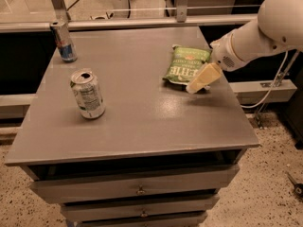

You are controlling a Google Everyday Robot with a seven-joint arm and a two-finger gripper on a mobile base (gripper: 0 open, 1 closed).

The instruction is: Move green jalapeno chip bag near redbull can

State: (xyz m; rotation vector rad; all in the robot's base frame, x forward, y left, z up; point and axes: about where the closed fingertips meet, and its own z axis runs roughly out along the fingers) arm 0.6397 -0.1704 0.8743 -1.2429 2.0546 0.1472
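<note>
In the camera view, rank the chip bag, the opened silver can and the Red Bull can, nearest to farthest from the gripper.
The gripper hangs over the right side of the table.
1. green jalapeno chip bag, just beside it, right side.
2. opened silver can, left of centre.
3. redbull can, far back-left corner.

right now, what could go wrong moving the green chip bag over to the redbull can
The cream tool is at the near right corner of the flat, crinkly green chip bag; a grip on just that edge might slip. The slim blue and silver redbull can stands by the grey table's far left corner; a bump could send it off. The wider silver-white can stands close to the route.
</note>
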